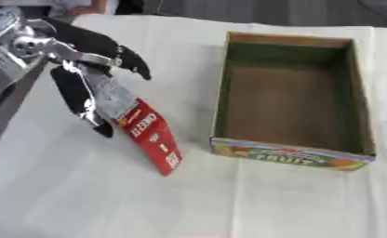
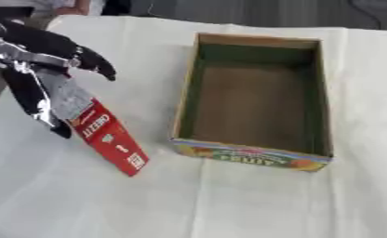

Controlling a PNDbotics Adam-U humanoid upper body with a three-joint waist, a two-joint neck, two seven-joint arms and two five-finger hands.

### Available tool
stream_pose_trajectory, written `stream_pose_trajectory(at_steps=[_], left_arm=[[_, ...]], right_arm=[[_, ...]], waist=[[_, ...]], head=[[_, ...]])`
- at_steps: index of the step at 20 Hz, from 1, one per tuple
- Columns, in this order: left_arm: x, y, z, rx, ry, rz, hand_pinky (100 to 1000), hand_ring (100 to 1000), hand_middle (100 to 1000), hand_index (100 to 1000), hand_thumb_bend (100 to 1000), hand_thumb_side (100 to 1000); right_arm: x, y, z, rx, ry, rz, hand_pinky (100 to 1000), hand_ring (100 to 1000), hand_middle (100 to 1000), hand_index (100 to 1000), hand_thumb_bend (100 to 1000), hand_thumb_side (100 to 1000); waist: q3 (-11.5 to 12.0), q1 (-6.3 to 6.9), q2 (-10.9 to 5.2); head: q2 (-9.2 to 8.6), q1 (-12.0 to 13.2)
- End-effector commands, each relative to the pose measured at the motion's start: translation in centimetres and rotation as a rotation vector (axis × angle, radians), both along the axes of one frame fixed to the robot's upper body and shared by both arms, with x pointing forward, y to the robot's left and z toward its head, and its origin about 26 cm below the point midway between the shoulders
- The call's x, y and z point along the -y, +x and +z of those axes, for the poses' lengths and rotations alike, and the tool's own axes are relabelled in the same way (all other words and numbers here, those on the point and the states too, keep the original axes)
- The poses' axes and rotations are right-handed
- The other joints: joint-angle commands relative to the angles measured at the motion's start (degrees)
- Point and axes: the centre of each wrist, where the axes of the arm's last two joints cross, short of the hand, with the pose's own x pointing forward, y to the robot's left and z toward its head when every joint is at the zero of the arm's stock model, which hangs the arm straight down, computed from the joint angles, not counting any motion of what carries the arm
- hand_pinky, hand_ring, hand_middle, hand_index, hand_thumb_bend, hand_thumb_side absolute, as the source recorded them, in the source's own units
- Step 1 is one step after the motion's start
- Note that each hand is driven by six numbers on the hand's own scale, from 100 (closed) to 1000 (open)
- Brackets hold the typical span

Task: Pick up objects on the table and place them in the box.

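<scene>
White cloth (image 1: 254, 200) covers the table from edge to edge, lightly creased, with a dark floor and a strip of grey showing beyond its far side.

On the right half of the cloth stands an open rectangular cardboard box (image 1: 361, 111), brown on the outside rim, dark green on its inner walls and brown on its floor. Its near end wall carries a colourful printed fruit label (image 1: 293, 156) with green lettering. Nothing lies inside the box.

To the left of the box, the robot's left hand (image 1: 79, 60), black with silver joints, comes in from the upper left corner. Its fingers and thumb are spread open on either side of the upper end of a long, flat red carton with white print and a silvery grey top section (image 1: 148, 135). One black finger (image 1: 134, 62) arches over the top toward the box side, while others run down the carton's left flank, the lowest fingertip (image 1: 104, 129) lying against its edge. The carton slants down and to the right from the hand; its lower end is close to the cloth, though I cannot tell whether it touches. It sits near the box's left wall but clearly apart from it, outside the box.

The right hand shows in neither view.
</scene>
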Motion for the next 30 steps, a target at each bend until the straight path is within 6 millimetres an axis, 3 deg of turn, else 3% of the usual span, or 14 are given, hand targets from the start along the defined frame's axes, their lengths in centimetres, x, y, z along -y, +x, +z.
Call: stream_pose_trajectory(at_steps=[1, 7, 9, 10, 12, 14, 15, 16, 17, 20, 30], left_arm=[[0.8, 0.3, 0.3, -0.008, 0.063, -0.066, 848, 896, 920, 953, 910, 627], [3.5, 0.4, -0.1, 0.015, 0.046, -0.188, 818, 849, 872, 906, 800, 560], [4.0, 0.3, -0.1, 0.018, 0.050, -0.211, 800, 824, 841, 875, 610, 440], [4.2, 0.2, -0.3, 0.017, 0.054, -0.217, 778, 804, 815, 850, 445, 295], [4.3, 0.1, -0.4, 0.014, 0.064, -0.221, 727, 763, 758, 799, 266, 148], [4.5, -0.1, -0.3, 0.022, 0.072, -0.221, 644, 690, 669, 716, 115, 100], [4.6, -0.2, -0.2, 0.029, 0.074, -0.221, 644, 690, 669, 716, 115, 100], [4.6, -0.3, 0.0, 0.037, 0.071, -0.220, 512, 552, 555, 596, 100, 100], [4.7, -0.4, 0.2, 0.045, 0.064, -0.218, 470, 511, 525, 562, 100, 100], [4.6, -0.6, 0.5, 0.055, 0.063, -0.198, 389, 439, 490, 531, 100, 100], [2.9, 0.0, 1.3, 0.047, 0.008, -0.124, 413, 457, 492, 529, 100, 100]], right_arm=[[0.1, -0.3, 0.9, 0.026, -0.016, -0.001, 351, 510, 579, 669, 100, 771], [0.0, -0.3, 1.0, 0.029, -0.011, 0.003, 350, 510, 578, 667, 100, 772], [0.0, -0.3, 1.0, 0.029, -0.010, 0.003, 350, 509, 577, 666, 100, 772], [0.0, -0.3, 1.0, 0.029, -0.009, 0.003, 350, 509, 576, 664, 100, 771], [0.0, -0.3, 1.0, 0.029, -0.008, 0.003, 349, 509, 575, 663, 100, 771], [0.0, -0.3, 1.0, 0.028, -0.008, 0.003, 349, 509, 573, 661, 100, 770], [0.0, -0.3, 1.0, 0.028, -0.008, 0.003, 349, 509, 573, 661, 100, 770], [0.0, -0.3, 0.9, 0.027, -0.008, 0.002, 349, 508, 568, 657, 100, 770], [0.0, -0.3, 0.9, 0.026, -0.008, 0.001, 349, 507, 565, 655, 100, 770], [0.0, -0.2, 0.9, 0.024, -0.009, 0.000, 349, 505, 553, 646, 100, 770], [0.1, -0.2, 0.9, 0.020, -0.013, -0.003, 347, 499, 536, 635, 100, 769]], waist=[[-0.1, 0.02, -1.17], [-0.7, -0.01, -0.86], [-0.9, 0.01, -0.79], [-1.0, 0.05, -0.75], [-1.1, 0.11, -0.69], [-1.1, 0.17, -0.67], [-1.1, 0.19, -0.66], [-1.1, 0.21, -0.65], [-1.1, 0.22, -0.64], [-1.0, 0.28, -0.64], [-0.9, 0.42, -0.86]], head=[[0.25, -0.4], [0.44, -0.8], [0.46, -0.9], [0.48, -0.9], [0.53, -0.9], [0.58, -1.0], [0.59, -1.1], [0.61, -1.1], [0.62, -1.2], [0.63, -1.3], [0.58, -1.9]])
